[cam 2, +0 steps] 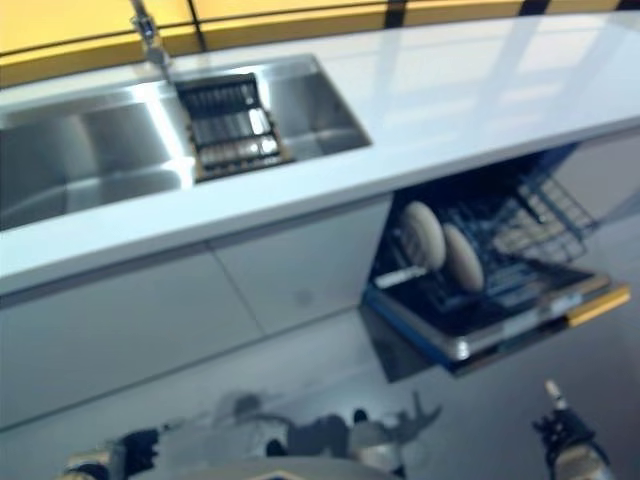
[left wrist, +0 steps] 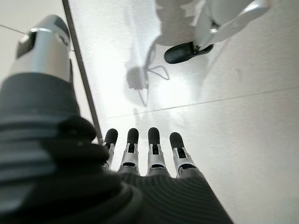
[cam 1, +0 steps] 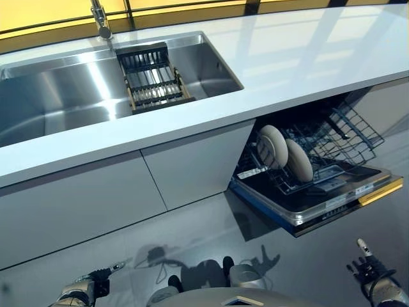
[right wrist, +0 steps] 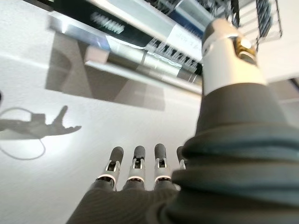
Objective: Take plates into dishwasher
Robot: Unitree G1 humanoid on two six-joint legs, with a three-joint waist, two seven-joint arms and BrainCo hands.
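A white worktop [cam 1: 287, 57] holds a steel sink [cam 1: 57, 96], with a dark rack [cam 1: 152, 80] set in the sink's right part. Below the worktop, right of the sink, the dishwasher rack [cam 1: 319, 160] carries two plates [cam 1: 284, 153] upright.

Left hand [left wrist: 140, 186] and right hand [right wrist: 140, 196]: each has a dark ribbed cover over back and wrist, silver fingers [left wrist: 132, 151] with rounded dark tips, and a thick silver thumb capped grey.

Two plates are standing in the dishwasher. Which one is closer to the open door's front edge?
The plate on the right, standing just in front of the other plate, which sits deeper in the dishwasher rack toward the cabinet.
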